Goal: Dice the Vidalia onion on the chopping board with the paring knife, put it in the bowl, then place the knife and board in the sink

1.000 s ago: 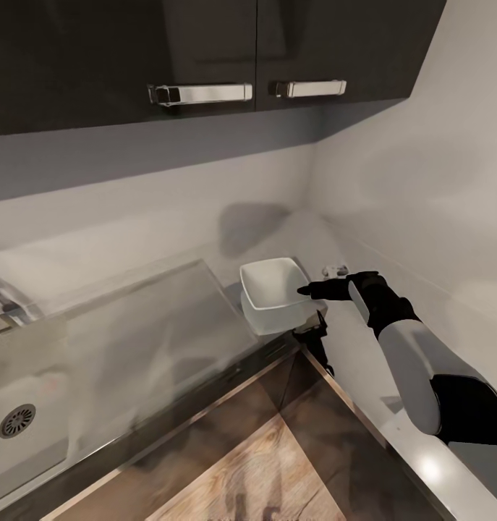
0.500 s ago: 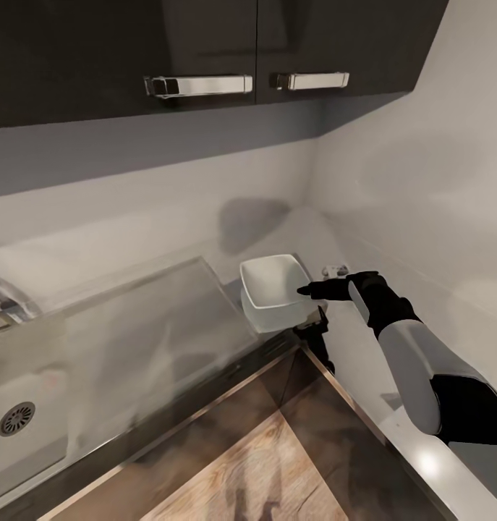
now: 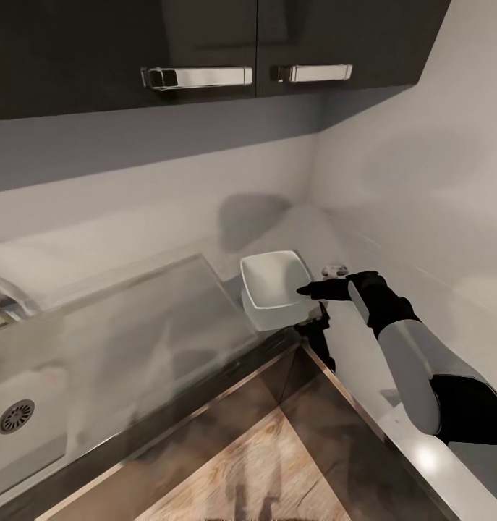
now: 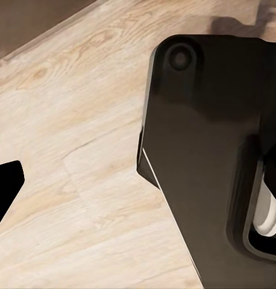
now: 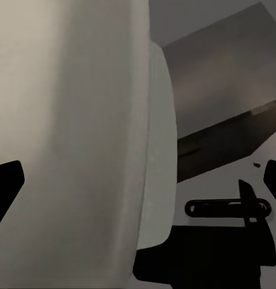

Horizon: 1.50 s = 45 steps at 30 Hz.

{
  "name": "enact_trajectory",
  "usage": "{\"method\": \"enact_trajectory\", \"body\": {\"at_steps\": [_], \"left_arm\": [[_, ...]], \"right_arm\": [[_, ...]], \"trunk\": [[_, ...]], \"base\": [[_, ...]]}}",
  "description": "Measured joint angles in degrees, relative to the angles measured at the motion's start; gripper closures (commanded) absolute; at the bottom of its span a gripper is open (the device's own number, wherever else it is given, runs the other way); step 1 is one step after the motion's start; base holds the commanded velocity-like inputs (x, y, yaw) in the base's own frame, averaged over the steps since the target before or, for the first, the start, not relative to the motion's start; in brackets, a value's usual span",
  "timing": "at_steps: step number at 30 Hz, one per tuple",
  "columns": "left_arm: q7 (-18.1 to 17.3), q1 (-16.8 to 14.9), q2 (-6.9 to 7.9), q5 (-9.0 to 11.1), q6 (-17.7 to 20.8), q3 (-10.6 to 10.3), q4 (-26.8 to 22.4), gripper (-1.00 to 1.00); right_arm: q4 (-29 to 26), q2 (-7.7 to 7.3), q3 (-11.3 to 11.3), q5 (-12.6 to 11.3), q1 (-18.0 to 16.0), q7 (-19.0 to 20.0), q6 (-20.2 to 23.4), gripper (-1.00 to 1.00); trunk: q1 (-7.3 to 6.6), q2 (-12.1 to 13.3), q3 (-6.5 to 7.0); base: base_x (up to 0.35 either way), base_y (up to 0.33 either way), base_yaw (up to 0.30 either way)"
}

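Far left: sink (image 3: 31,434) set into the surface (image 3: 393,405), round drain (image 3: 17,416) near the basin's left end, glossy drainboard (image 3: 143,340) running right from it. No telling where the onion sits; basin mostly out of sight. Moving right: white square bowl (image 3: 275,288) at the drainboard's right end, near the back corner of the surface, where the two runs meet. Beside it, right gripper (image 3: 306,291) reaching in level, tips just at the bowl's right rim; touching or a hair apart, hard to call. Right wrist view: bowl wall (image 5: 78,144) looming close between two dark fingertips (image 5: 5,186) set wide, so jaws spread open, gripping nothing. Above: dark wall cabinets (image 3: 205,43) with chrome handles (image 3: 197,76). Left wrist view: wooden floor (image 4: 72,156), a dark robot part (image 4: 204,150); left jaws spread wide open.
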Motion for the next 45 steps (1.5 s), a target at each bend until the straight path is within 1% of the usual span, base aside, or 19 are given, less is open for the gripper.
{"method": "enact_trajectory", "body": {"at_steps": [5,11,12,40,45], "left_arm": [[0.0,0.0,0.0,0.0,0.0,0.0,0.0,-1.0],[0.0,0.0,0.0,0.0,0.0,0.0,0.0,-1.0],[0.0,0.0,0.0,0.0,0.0,0.0,0.0,-1.0],[0.0,0.0,0.0,0.0,0.0,0.0,0.0,-1.0],[0.0,0.0,0.0,0.0,-0.1,0.0,0.0,-1.0]], "right_arm": [[0.0,0.01,0.0,0.0,0.0,0.0,0.0,-1.0],[0.0,0.02,0.0,0.0,0.0,0.0,-1.2,-1.0],[0.0,0.02,0.0,0.0,0.0,0.0,-1.3,1.0],[0.0,0.1,0.1,0.1,0.0,-0.2,-1.6,1.0],[0.0,0.03,0.0,0.3,0.0,-0.6,-2.8,1.0]], "trunk": [[0.0,0.0,-0.05],[0.0,0.0,-0.05],[0.0,0.0,-0.05],[0.0,0.0,-0.03],[0.0,0.0,0.29]], "base": [[0.0,0.0,0.0],[0.0,0.0,0.0],[0.0,0.0,0.0],[0.0,0.0,-0.001],[0.0,0.0,-0.064]]}}
